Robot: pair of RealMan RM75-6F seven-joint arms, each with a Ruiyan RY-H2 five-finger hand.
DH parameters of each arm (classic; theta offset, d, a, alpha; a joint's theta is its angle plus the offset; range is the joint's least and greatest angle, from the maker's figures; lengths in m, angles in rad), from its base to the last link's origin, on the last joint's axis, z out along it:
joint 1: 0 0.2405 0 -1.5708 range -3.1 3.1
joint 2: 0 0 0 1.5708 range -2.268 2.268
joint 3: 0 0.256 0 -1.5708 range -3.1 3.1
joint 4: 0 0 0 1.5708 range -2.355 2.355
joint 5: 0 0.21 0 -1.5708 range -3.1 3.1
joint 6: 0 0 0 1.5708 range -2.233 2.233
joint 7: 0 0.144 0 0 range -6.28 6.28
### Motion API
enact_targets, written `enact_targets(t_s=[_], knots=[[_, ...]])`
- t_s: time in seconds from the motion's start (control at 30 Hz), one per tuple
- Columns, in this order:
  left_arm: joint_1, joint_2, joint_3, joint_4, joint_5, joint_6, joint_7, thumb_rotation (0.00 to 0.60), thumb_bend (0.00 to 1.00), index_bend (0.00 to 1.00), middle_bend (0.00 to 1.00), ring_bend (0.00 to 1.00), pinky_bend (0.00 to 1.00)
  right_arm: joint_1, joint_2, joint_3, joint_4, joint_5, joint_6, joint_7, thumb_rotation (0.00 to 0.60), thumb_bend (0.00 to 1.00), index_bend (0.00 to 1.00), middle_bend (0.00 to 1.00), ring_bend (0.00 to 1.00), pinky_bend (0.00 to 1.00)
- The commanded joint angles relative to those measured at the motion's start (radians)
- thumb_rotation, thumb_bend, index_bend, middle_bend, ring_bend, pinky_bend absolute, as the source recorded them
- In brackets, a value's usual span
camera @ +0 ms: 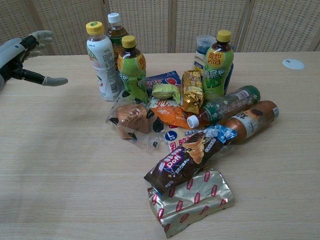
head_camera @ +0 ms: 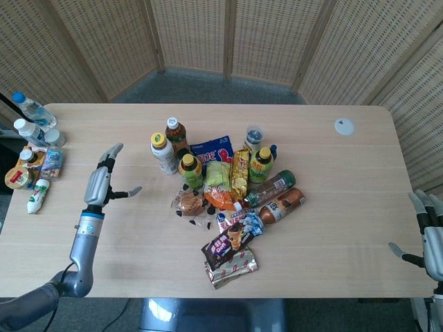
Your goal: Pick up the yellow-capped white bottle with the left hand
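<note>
In the head view, the white bottle (head_camera: 163, 153) stands upright left of centre, its long axis vertical and its yellow cap up, at the upper left edge of the pile of snacks (head_camera: 228, 200). A brown bottle (head_camera: 175, 135) stands just behind it and a green bottle (head_camera: 190, 171) just to its lower right. The left hand (head_camera: 99, 184) hovers over the table (head_camera: 332, 159) to the bottle's left, well apart, fingers spread and holding nothing, thumb pointing toward the bottle. The right hand (head_camera: 429, 235) sits at the lower right edge, fingers apart, empty.

In the chest view, the white bottle (camera: 101, 61) stands upright at upper left, cap up. The left hand (camera: 20, 57) shows at the left edge, released, thumb stretched toward the bottle but not touching. The right hand is out of this view.
</note>
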Motion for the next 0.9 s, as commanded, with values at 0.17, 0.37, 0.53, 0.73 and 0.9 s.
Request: enact_targets(t_s=[0.17,0.37,0.53,0.73,0.9], knots=[[-0.053,-0.07,-0.054,0.075,-0.053,-0.002,0.04,0.6,0.0,0.0,0.0,0.0,0.0,0.0,0.0,0.002,0.003,0.008,-0.004,0.006,0.585,0.0,0.0,0.0,0.0,0.0],[-0.097,-0.104,-0.09,0.091,-0.107,-0.053,0.055,0.6,0.0,0.0,0.0,0.0,0.0,0.005,-0.005,0.001,0.009,0.014,-0.017,0.009,0.586,0.0,0.0,0.0,0.0,0.0],[-0.132,-0.146,-0.111,0.112,-0.138,-0.07,0.076,0.6,0.0,0.0,0.0,0.0,0.0,0.008,-0.007,0.002,0.015,0.027,-0.03,0.016,0.587,0.0,0.0,0.0,0.0,0.0],[-0.174,-0.191,-0.141,0.158,-0.173,-0.087,0.091,0.6,0.0,0.0,0.0,0.0,0.0,0.01,-0.004,0.007,0.022,0.041,-0.038,0.035,0.584,0.0,0.0,0.0,0.0,0.0],[-0.211,-0.225,-0.161,0.205,-0.183,-0.091,0.089,0.6,0.0,0.0,0.0,0.0,0.0,0.014,-0.002,0.011,0.031,0.06,-0.059,0.066,0.584,0.0,0.0,0.0,0.0,0.0]])
